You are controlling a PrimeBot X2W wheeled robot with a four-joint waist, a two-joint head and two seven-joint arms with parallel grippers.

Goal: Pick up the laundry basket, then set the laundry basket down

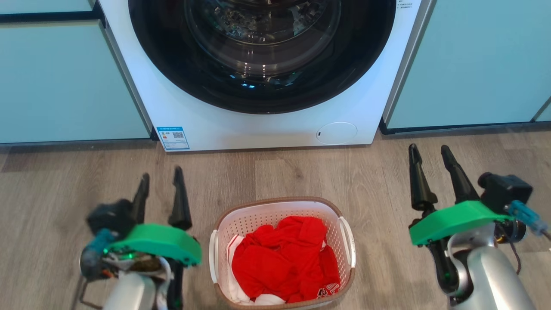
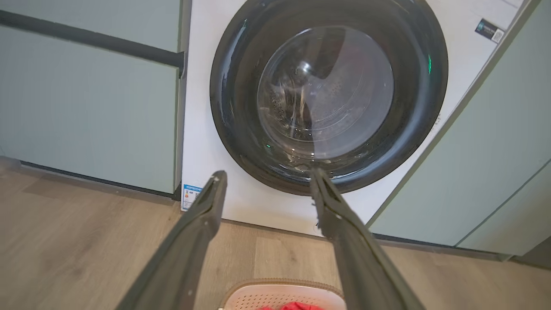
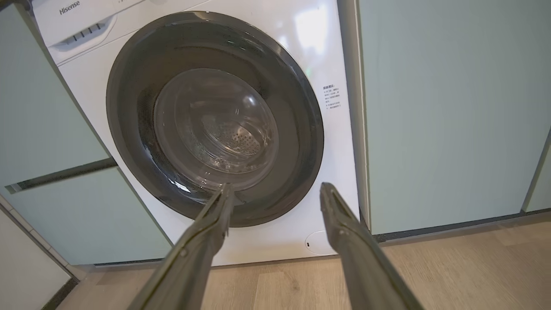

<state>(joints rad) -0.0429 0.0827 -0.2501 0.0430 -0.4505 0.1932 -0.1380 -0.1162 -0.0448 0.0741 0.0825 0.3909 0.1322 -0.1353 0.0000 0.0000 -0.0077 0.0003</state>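
The laundry basket [image 1: 258, 215], white with perforated walls and a brown rim, stands on the wooden floor at the lower middle of the head view, full of red clothes [image 1: 284, 258]. Its far rim [image 2: 280, 287] peeks in at the bottom of the left wrist view. My left gripper [image 1: 161, 172] hangs open to the basket's left, fingers pointing at the washer, nothing between them. On the basket's right, further off, my right gripper [image 1: 429, 149] is open and empty too. Both wrist views look along spread fingers [image 2: 267, 174] [image 3: 275, 185].
A white front-loading washing machine [image 1: 258, 129] with a shut dark round door [image 1: 262, 51] stands just behind the basket. Pale green cabinets [image 1: 64, 82] flank it on both sides. Bare wooden floor [image 1: 301, 172] lies between washer and basket.
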